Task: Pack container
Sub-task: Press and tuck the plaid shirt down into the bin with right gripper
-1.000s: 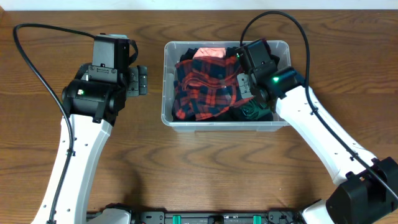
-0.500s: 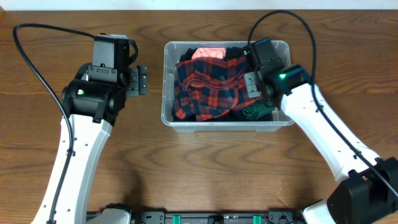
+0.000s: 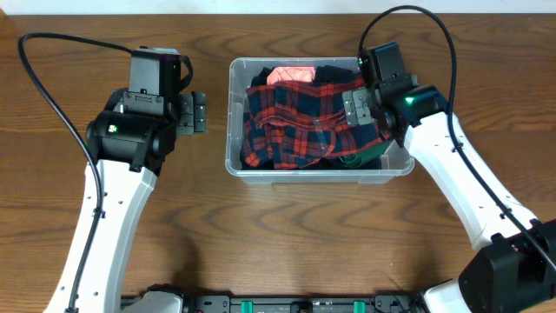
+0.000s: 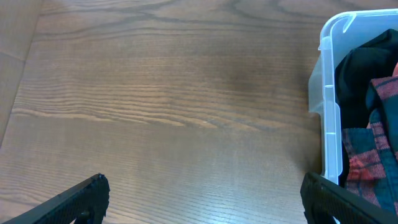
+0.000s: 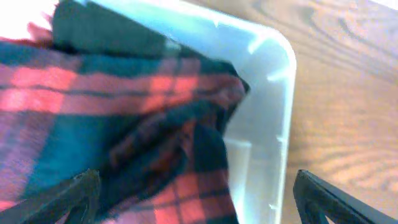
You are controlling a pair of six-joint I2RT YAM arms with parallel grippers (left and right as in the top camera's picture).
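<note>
The container (image 3: 318,175) stood on the wooden table (image 4: 155,93), and it was already well filled. A red-and-dark plaid cloth (image 3: 291,122) lay across most of the top. A pink cloth (image 3: 289,75) showed at the far side, and darker cloth (image 3: 354,157) was bunched in the near right corner.

The right gripper (image 5: 198,202) hung over the right part of the container with its jaws wide apart and gripping nothing. One edge of the plaid cloth lay directly below and ahead of the jaws, folded up against the container's wall. The rounded corner of the container sat just ahead and to the right of them. From the overhead view, that edge seemed to ride close to the rim rather than lie flat.

The left gripper (image 4: 205,202) was off to the side over bare table, its jaws also spread and empty. The container's rim was just ahead and to the right of them, not touching.

No loose clothing was visible on the table, so the loading looked largely done. What was probably left was pressing the plaid cloth down and tucking its right edge fully inside. No lid was visible, so I could not tell whether closing was part of the job.
</note>
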